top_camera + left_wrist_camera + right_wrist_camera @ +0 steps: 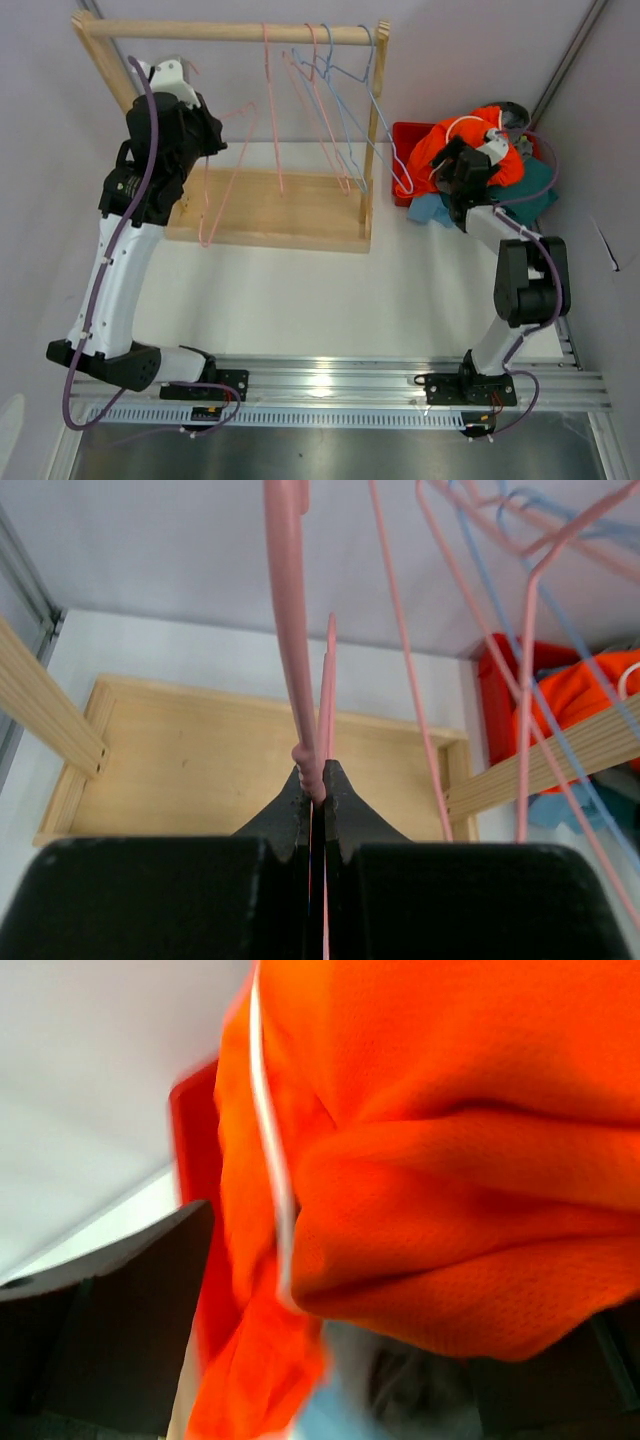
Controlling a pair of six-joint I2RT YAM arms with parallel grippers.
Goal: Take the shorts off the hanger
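At the far left, above the wooden base board [280,205] of the rack: left gripper [316,785], fingers pressed together on the thin wire of a pink hanger [290,630]. Hanger bare and tilted, upper end toward the wooden rail [220,32]. Hooked on the rail or not: impossible to tell.

Further right on the same rail: several more wire hangers [330,110], pink and blue, all bare, close together near the right post.

On the right side of the table [300,290], just beside the rack: red tray [405,140] with a pile of shorts in it. On top, orange shorts [460,135], crumpled, with a white drawstring [268,1140] across the fabric. Under them and more to the right, teal shorts [535,185]. At the near left of the pile, light blue shorts [428,210]. Lower part of the pile hidden.

Right gripper [452,168] low over the pile, against the orange fabric. In the wrist view, dark fingers [110,1300] wide apart at the two sides, with orange fabric bunched in the gap but not pinched.
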